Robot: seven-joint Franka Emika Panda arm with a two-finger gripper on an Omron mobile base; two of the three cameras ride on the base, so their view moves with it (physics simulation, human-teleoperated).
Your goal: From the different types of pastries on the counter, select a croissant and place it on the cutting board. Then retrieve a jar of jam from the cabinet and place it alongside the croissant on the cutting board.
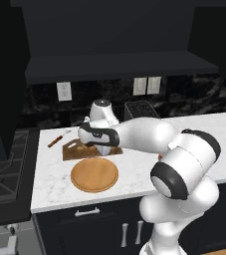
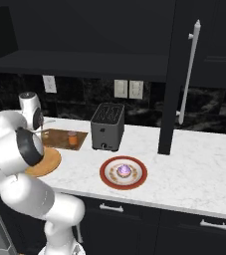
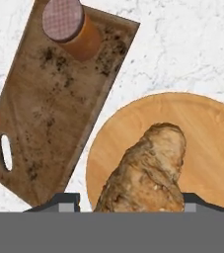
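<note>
On the left I see the cutting board (image 3: 54, 106) with the jar of jam (image 3: 73, 28) already standing at its far corner. Right of it, my pincer (image 3: 126, 207) is clenched on the croissant (image 3: 145, 170), above the round wooden plate (image 3: 207, 148) on the desk (image 3: 192, 44). I judge the croissant step in hand: next I must carry it left onto the board, beside the jar.

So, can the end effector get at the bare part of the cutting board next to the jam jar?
Probably yes. The end effector is over the round plate beside the cutting board. The jam jar takes one end only.
</note>
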